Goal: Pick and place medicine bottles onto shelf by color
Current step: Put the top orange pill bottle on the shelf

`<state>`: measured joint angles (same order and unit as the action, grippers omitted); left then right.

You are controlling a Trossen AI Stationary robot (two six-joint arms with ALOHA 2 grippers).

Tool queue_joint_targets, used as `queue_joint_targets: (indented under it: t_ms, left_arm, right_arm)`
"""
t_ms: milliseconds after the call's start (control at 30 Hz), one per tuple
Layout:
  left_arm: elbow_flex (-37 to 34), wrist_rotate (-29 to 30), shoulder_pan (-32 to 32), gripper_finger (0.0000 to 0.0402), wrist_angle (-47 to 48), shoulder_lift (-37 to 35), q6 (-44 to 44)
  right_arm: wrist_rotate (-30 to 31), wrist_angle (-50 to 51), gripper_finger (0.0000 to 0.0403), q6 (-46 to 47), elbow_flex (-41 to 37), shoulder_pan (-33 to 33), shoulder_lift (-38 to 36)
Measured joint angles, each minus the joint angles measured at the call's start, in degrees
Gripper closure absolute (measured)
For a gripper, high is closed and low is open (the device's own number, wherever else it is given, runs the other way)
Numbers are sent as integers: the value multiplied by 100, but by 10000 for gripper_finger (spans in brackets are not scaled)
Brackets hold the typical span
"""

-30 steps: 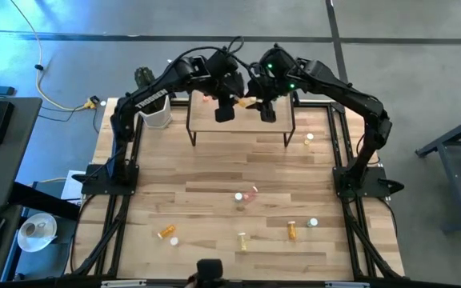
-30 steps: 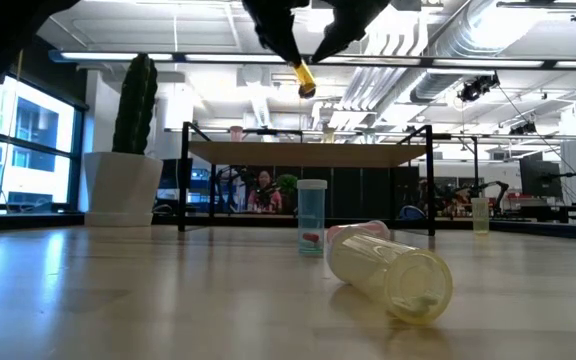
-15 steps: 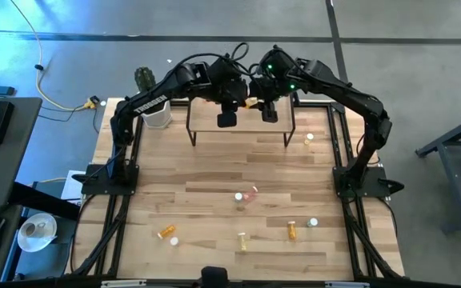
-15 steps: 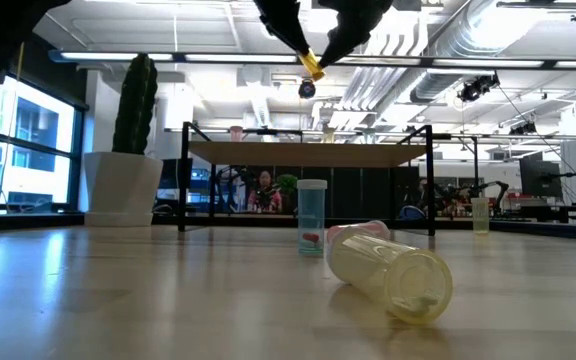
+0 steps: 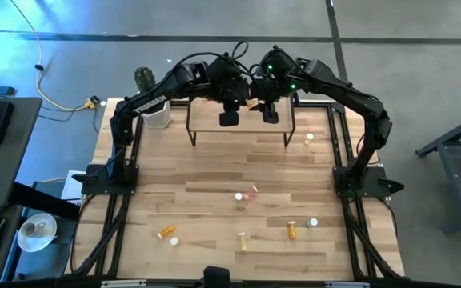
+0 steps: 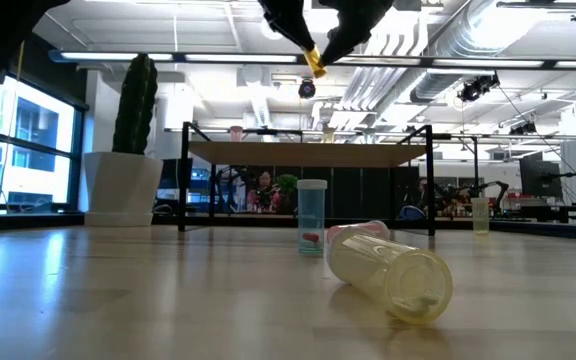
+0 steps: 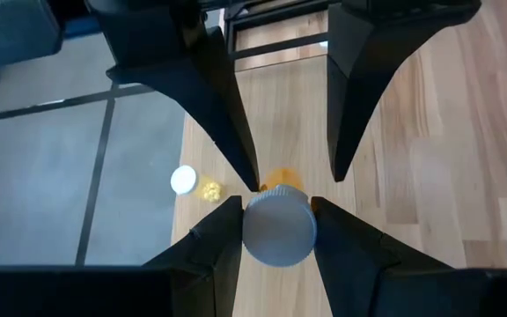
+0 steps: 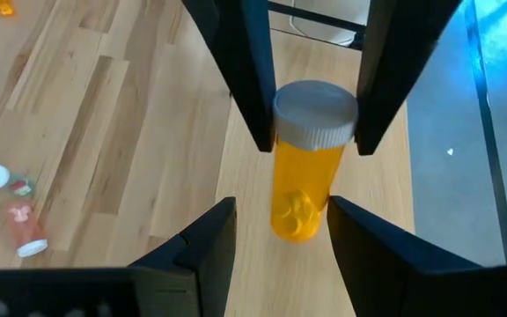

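Handing over: you have both arms meeting above the low light-wood shelf on black legs [image 5: 242,120], a small orange pill bottle with a white cap [image 8: 307,158] between them.
Left gripper [image 7: 275,180]: clamped on the bottle's cap end.
Right gripper [image 8: 275,216]: fingers spread either side of the orange body, not yet pinching (as far as you can see).
Key relation: the bottle's long axis runs gripper to gripper, cap toward the left, body toward the right.
Elsewhere: more bottles lie scattered on the wooden tabletop [image 5: 214,184].
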<state>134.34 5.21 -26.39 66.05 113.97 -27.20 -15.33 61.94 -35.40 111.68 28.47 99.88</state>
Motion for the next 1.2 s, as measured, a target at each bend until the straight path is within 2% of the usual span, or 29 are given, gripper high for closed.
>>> queue_joint_targets:
  t_ms: [467,700,933,1200]
  left_arm:
    - [0,-28,26,284,-189,-31,150]
    - [0,38,9,284,-84,-33,151]
    - [0,396,-57,284,128,-33,153]
    - [0,376,-376,284,405,-33,153]
  right_arm:
    - [-179,-27,233,2,0,2,0]
    - [282,11,233,173,0,-4,0]
    - [297,16,233,195,0,0,-41]
    - [475,60,233,241,0,11,-466]
